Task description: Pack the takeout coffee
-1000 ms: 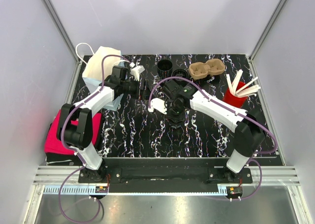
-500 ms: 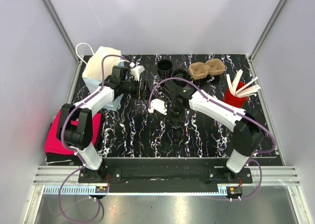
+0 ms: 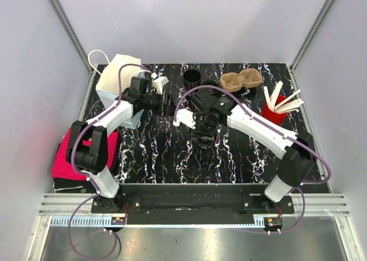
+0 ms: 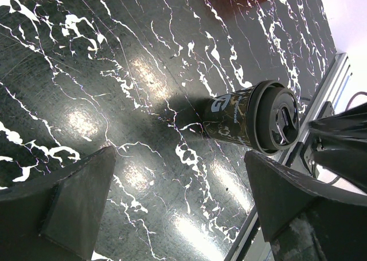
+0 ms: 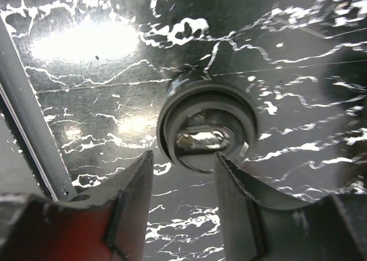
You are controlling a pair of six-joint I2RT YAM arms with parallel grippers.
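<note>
beside the near left of the table (image 3: 160, 158), pink pouch (image 3: 60, 158). mid-table, lidded coffee cup (image 4: 255, 119) upright on the marbled top, right gripper (image 5: 183, 158) directly over its lid, fingers part-way apart, nothing clamped. further left, left gripper (image 4: 179, 158) spread wide, empty. along the far edge, open black cup (image 3: 192, 76), pulp carrier (image 3: 241, 80), red stick holder (image 3: 274, 113), white bag (image 3: 114, 77).

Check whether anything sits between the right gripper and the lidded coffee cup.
Nothing visible does. In the right wrist view the lidded coffee cup stands directly beyond the open right gripper, with only bare marble table around it. The left wrist view also shows it standing alone.
</note>
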